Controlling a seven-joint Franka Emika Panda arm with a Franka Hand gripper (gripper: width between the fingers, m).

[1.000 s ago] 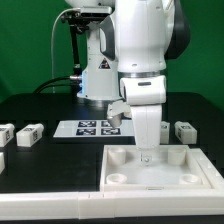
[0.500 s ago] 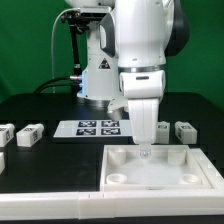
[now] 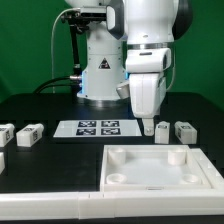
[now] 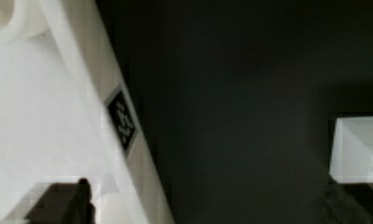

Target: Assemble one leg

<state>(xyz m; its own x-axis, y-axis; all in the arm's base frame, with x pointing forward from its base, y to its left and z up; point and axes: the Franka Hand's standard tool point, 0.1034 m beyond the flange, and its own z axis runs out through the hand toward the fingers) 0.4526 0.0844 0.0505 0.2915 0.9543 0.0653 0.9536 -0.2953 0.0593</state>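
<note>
Two small white legs (image 3: 161, 130) (image 3: 185, 130) stand on the black table at the exterior view's right, behind the large white square panel (image 3: 160, 168). More legs lie at the left (image 3: 30, 133) (image 3: 5, 133). My gripper (image 3: 148, 124) hangs above the panel's far edge, just left of the nearer right leg, touching nothing. It is open and empty. In the wrist view the gripper (image 4: 209, 205) has its dark fingers (image 4: 67, 203) spread wide. The panel's edge (image 4: 50, 120) with a tag runs beside one finger, and a white block (image 4: 361, 150) shows at the other side.
The marker board (image 3: 95, 127) lies behind the panel near the robot's base (image 3: 100, 75). Another white piece (image 3: 1, 160) sits at the exterior view's far left edge.
My gripper has risen from just over the panel's middle and shifted back toward the far edge. It holds nothing. The parts have not moved.
</note>
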